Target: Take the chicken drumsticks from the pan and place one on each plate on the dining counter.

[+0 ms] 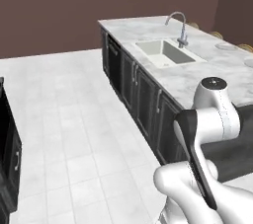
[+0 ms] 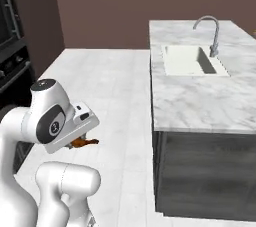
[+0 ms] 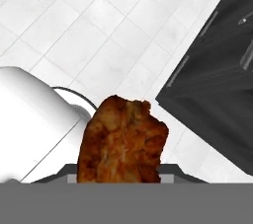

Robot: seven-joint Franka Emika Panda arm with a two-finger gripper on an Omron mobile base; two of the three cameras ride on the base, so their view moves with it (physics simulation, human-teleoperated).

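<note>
A reddish-brown chicken drumstick (image 3: 123,141) takes up the lower middle of the hand view, held above the white tiled floor. In the right base view the same drumstick (image 2: 85,142) pokes out under the white hand, with my gripper (image 2: 79,140) shut on it; the fingers are hidden by the hand and the meat. The dining counter (image 1: 197,77) runs along the right, carrying a sink (image 1: 165,53) and a curved faucet (image 1: 180,28). Two plates (image 1: 226,46) (image 1: 249,62) lie on its far right part, well away from the gripper. The pan and the other drumstick are out of view.
Dark cabinet fronts (image 1: 143,99) line the island's near side. Tan stool seats (image 1: 216,34) stand behind it. More dark cabinets (image 1: 10,154) and oven fronts (image 2: 10,31) stand at the left. White tiled floor (image 1: 74,109) lies between the two sides.
</note>
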